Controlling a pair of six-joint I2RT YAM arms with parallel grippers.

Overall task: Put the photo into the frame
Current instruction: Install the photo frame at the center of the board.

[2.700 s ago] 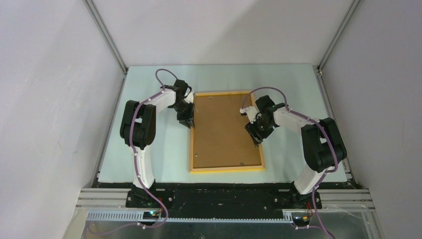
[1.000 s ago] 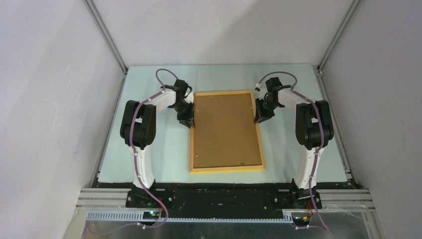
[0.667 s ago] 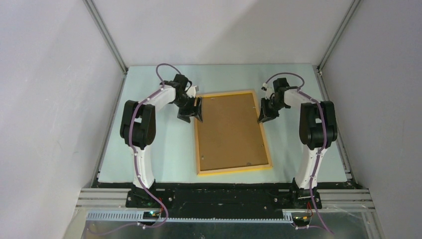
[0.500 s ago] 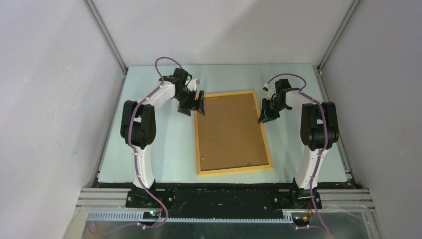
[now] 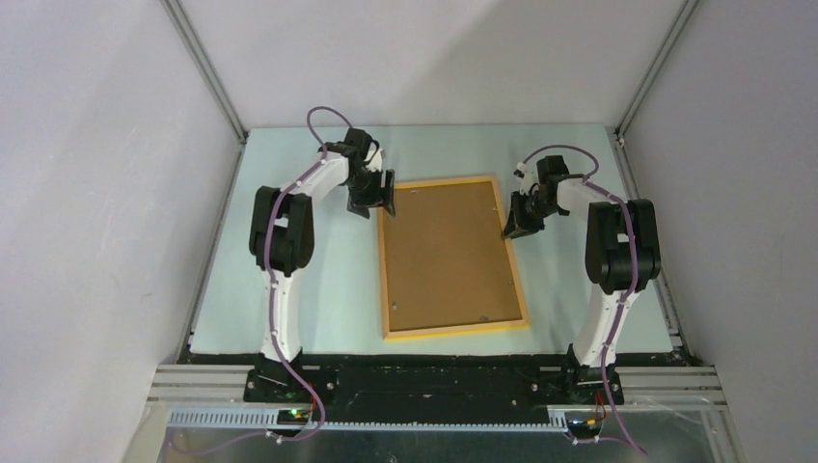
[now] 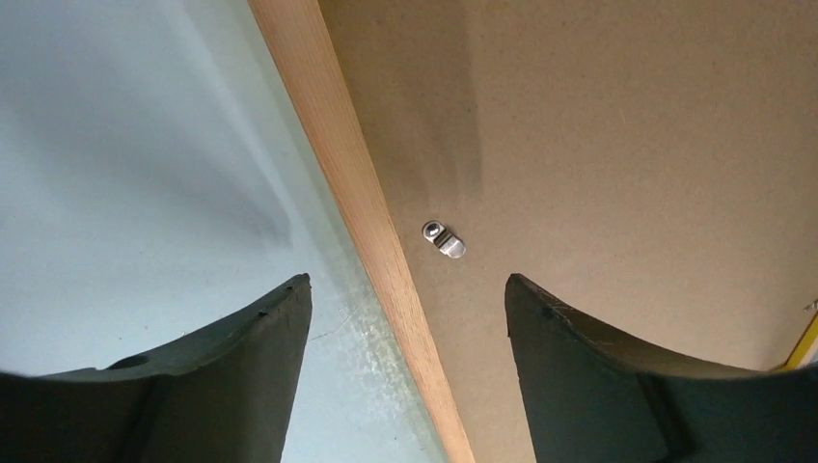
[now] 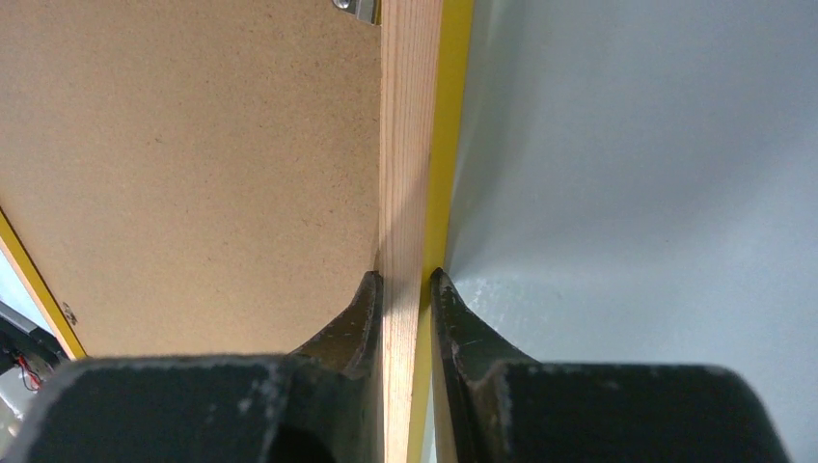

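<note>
One big picture frame (image 5: 455, 329) with thin yellow-orange wood edges lies on the pale green table (image 5: 328, 289), plain brown backing board (image 5: 449, 256) up. The right gripper (image 5: 511, 230) pinches its far right edge. The left gripper (image 5: 378, 204) hangs wide open over the far left edge, having let go; the frame has turned a little. Both wrist views show a small silver clip (image 6: 444, 239).
</note>
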